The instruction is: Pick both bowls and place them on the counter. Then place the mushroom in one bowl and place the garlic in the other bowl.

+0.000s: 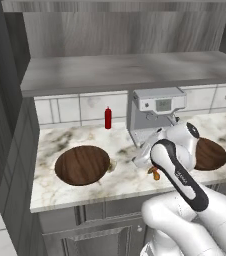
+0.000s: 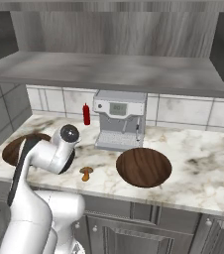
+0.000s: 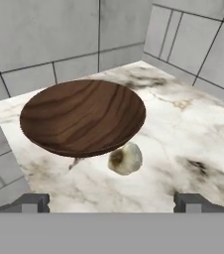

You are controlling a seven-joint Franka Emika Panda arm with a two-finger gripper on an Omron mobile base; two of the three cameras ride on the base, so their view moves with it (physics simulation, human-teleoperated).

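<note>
Left bowl [image 1: 82,165]: sits upright on the counter [image 1: 125,187] near its left end, about midway between the back wall and the front edge; in the hand view [image 3: 83,116] the wood grain shows clearly.
Garlic [image 3: 126,158]: lies on the marble, touching or just beside the left bowl's right rim; a pale lump at that rim in the left base view [image 1: 111,166].
Red bottle [image 1: 108,118]: stands upright at the back edge, against the tiles, between the left bowl and the coffee machine.
Gripper [image 3: 112,202]: fingers spread wide, nothing between them; it hovers over the counter, pointed toward the garlic and left bowl.
Mushroom [image 2: 86,172]: lies near the front edge, between the two bowls, apart from both.
Coffee machine [image 2: 119,125]: stands at the back edge, mid-counter.
Right bowl [image 2: 143,166]: sits upright near the front edge, right of the mushroom, in front of the machine.
</note>
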